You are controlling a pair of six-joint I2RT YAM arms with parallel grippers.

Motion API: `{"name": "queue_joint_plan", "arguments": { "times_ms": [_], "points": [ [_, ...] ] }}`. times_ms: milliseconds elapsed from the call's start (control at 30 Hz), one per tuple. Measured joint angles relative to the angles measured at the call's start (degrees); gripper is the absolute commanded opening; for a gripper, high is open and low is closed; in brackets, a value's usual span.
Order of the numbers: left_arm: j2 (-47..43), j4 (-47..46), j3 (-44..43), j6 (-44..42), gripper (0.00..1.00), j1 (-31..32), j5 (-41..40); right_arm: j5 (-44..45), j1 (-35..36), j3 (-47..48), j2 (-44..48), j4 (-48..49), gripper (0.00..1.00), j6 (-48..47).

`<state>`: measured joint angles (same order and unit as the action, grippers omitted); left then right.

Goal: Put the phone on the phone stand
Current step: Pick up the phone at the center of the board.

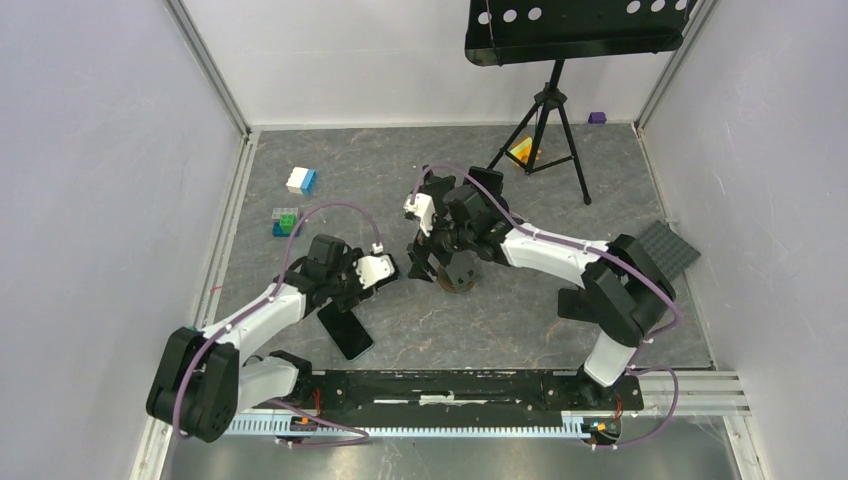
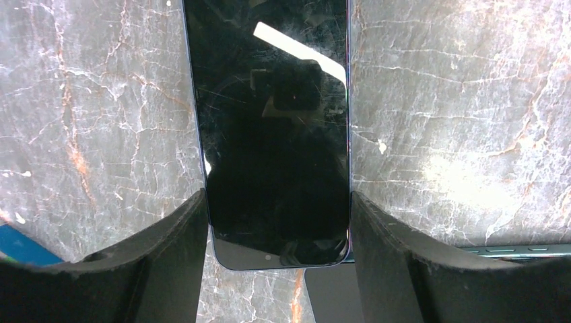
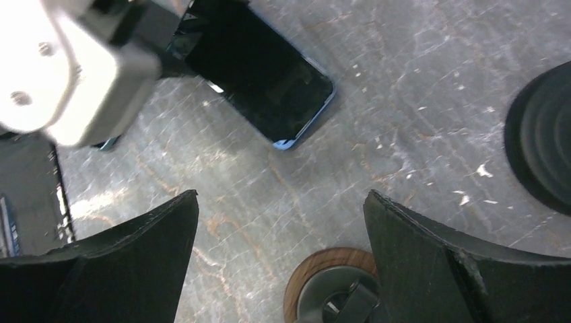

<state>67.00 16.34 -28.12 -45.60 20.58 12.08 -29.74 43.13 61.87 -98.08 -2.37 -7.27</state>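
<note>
The phone (image 1: 347, 332) is dark and screen up, near the front of the grey bench (image 1: 400, 160), a bit left of the middle; the left tool (image 2: 277, 195) is shut on it, with one finger pressed on each long side near a short end (I cannot tell if the phone is up off the bench or lying on it). The phone stand (image 1: 462, 279) sits apart from the phone, to the right and a little farther back; it has a round wooden foot with a dark grey part on top. The right tool (image 3: 281, 198) hangs just to the left of the phone stand with its fingers spread wide and nothing between them. Farther back on the left are white and blue toy blocks (image 1: 300, 180); near them are green and blue blocks (image 1: 285, 221). Behind the phone stand is a black tripod (image 1: 541, 120) with a small yellow block (image 1: 522, 151) between its legs; a flat grey plate (image 1: 668, 248) lies by the right wall.
</note>
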Motion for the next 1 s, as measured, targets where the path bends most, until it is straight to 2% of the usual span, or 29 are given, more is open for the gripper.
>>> {"name": "queue_joint_plan", "arguments": {
  "times_ms": [400, 1000],
  "points": [
    [-12.68, -9.22, 10.99, -2.73, 0.02, 0.00, -0.31, 5.38, 1.51, 6.05, -5.16, -1.36, 0.93, 0.15],
    [-16.46, -16.02, 15.93, -9.57, 0.02, 2.08, -1.77, 2.75, 2.99, 15.96, -17.29, -4.42, 0.93, -2.56]
  ]
}}
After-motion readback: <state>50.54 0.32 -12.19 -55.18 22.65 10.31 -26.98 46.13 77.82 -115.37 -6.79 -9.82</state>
